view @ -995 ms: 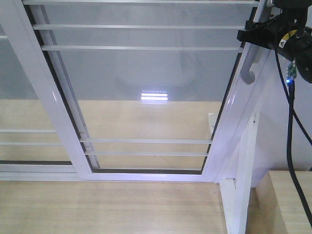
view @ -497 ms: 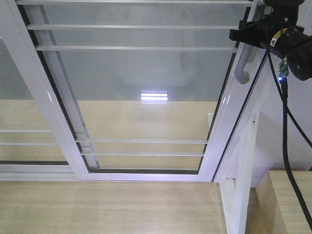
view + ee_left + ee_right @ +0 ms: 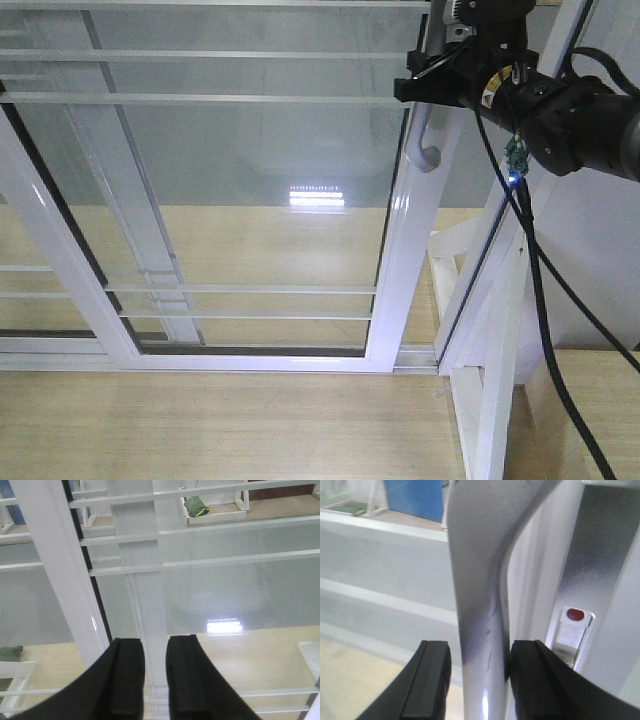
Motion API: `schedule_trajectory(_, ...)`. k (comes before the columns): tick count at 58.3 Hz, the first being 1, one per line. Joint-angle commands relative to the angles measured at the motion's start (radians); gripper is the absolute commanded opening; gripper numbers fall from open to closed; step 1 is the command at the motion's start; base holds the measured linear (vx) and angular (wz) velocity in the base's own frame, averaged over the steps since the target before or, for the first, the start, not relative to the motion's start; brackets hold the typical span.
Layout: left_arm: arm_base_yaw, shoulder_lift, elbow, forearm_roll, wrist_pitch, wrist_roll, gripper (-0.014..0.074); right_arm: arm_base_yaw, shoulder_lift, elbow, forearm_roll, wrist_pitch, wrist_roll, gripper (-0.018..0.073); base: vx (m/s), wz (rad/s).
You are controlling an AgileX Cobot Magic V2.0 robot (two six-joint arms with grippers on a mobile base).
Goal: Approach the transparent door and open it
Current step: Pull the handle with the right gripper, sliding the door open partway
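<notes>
2 fingers of our right gripper (image 3: 481, 680) straddle the curved grey handle (image 3: 428, 140). The transparent door (image 3: 395, 290) has slid left in the last 0.5 s, leaving a gap beside the fixed frame (image 3: 470, 320). We judge the opening well underway. Our left gripper (image 3: 152, 675) hangs narrowly parted, empty.

Transparent door (image 3: 396, 270) partly open, right pincer (image 3: 428, 90) at top of its curved grey handle (image 3: 429, 150), wooden floor (image 3: 220, 425) in front.
</notes>
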State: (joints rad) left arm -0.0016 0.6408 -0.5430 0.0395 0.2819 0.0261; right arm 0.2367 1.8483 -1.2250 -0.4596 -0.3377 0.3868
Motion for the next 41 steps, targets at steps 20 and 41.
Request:
schedule_trajectory(20, 0.002, 0.023, -0.035, -0.006, -0.131, -0.002, 0.0293, 0.025, -0.19, 0.045, -0.014, -0.059, 0.009, 0.0367, 0.0, 0.0)
schedule_trajectory(41, -0.009, 0.17, -0.035, -0.007, -0.29, -0.002, 0.0293, 0.024, -0.73, 0.469, -0.013, 0.219, 0.007, 0.0367, 0.0, 0.0)
